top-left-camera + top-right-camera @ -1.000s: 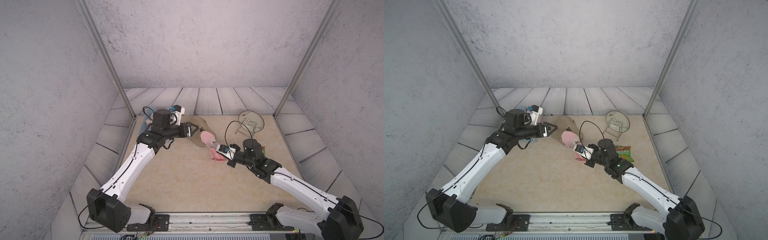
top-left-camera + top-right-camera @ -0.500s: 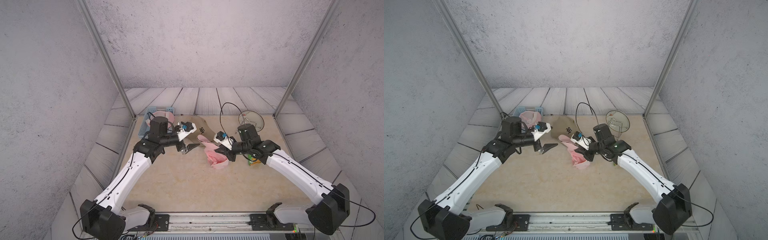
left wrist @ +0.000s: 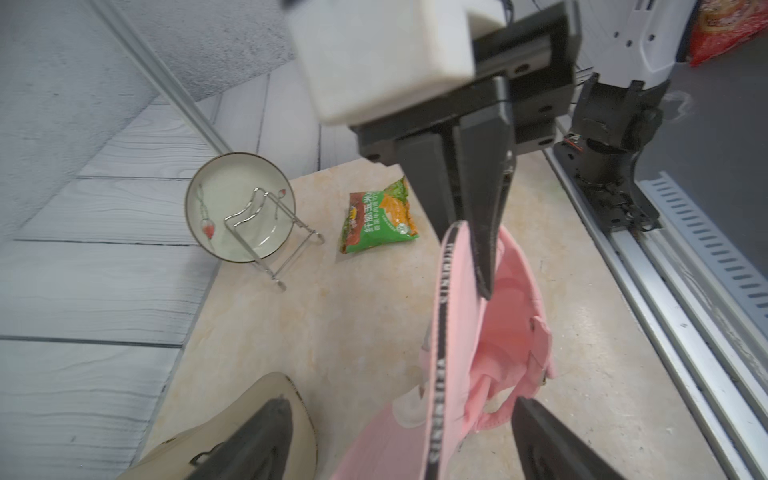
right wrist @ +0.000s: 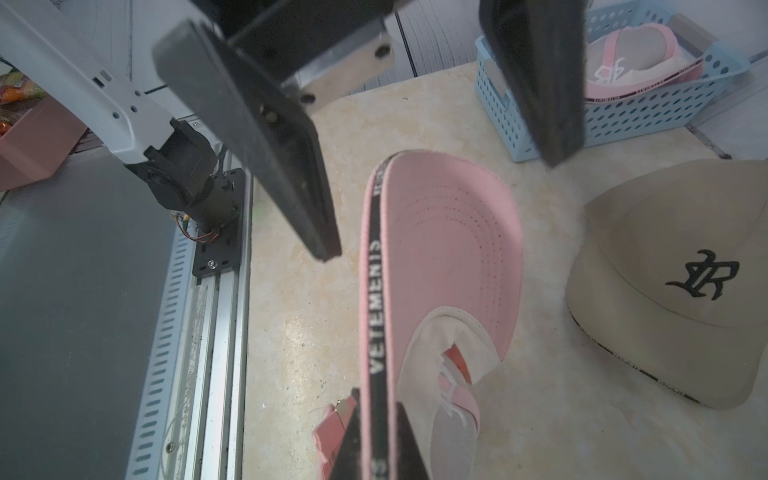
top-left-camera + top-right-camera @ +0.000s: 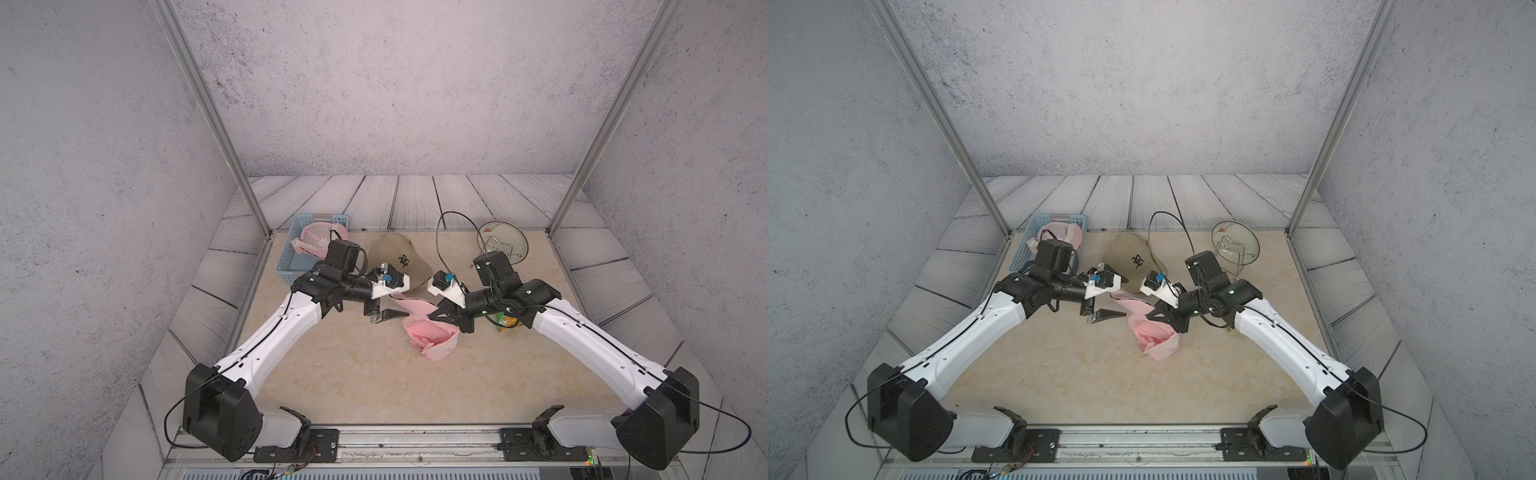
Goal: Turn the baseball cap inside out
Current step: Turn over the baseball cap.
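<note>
The pink baseball cap (image 5: 430, 334) hung by its lettered band from the right gripper (image 4: 380, 436), pinched shut on it, crown sagging toward the table (image 5: 332, 374), while the left gripper (image 3: 401, 403) stood spread astride the brim, so that lone pinch could slip and drop it.

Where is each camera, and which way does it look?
Top views: one two-eyed camera high over the table's front, facing down toward the back wall; left arm and right arm show.
Left wrist: on the left arm, looking past its open left pincer at the right pincer gripping the pink cap, plus plate, snack bag.
Right wrist: on the right arm, looking past its shut pincer at beige cap and basket.
Shared: both wrists see the pink cap.
</note>
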You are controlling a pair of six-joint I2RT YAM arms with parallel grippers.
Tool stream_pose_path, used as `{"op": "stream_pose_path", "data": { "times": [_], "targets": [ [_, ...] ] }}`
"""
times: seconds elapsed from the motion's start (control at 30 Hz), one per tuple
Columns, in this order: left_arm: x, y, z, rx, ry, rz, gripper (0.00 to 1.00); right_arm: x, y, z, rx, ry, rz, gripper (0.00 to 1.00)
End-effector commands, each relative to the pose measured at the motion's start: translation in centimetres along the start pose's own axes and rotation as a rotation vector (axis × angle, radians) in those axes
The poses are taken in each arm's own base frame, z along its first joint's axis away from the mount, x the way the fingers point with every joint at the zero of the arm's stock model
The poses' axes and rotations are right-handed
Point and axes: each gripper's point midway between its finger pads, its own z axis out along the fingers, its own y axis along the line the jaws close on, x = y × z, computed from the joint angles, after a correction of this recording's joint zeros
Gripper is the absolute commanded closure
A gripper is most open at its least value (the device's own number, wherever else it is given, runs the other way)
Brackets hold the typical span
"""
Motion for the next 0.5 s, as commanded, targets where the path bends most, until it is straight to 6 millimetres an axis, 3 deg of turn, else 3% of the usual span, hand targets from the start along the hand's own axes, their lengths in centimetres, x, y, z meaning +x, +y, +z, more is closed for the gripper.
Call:
{"op": "stream_pose_path", "data": {
  "times": [0.0, 0.1, 0.17, 0.23, 0.3, 0.4, 0.47],
  "targets": [
    [1.0, -1.7, 1.1, 0.068, -0.009, -0.02, 0.14, -2.1, 0.6, -0.8, -0.019, -0.057, -0.049, 1.0],
    [1.4, -1.7, 1.6, 0.073, 0.002, -0.034, 0.25, -2.2, 0.7, -1.0, -0.018, -0.062, -0.053, 1.0],
    [1.4, -1.6, 1.8, 0.069, 0.001, -0.043, 0.4, -2.3, 0.5, -1.0, -0.002, -0.068, -0.056, 1.0],
    [1.4, -1.4, 1.8, 0.058, -0.002, -0.06, 0.66, -2.4, -0.1, -1.2, 0.041, -0.072, -0.051, 0.99],
    [1.1, -0.8, 1.8, 0.027, -0.01, -0.091, 0.97, -2.3, -1.4, -1.4, 0.128, -0.074, -0.03, 0.86],
    [0.5, 0.4, 1.5, -0.043, -0.027, -0.179, 1.0, -1.9, -3.7, -2.2, 0.291, -0.093, 0.01, 0.62],
    [0.0, 1.4, 1.2, -0.11, -0.056, -0.287, 1.0, -1.6, -5.7, -3.1, 0.436, -0.128, 0.067, 0.53]
  ]
}}
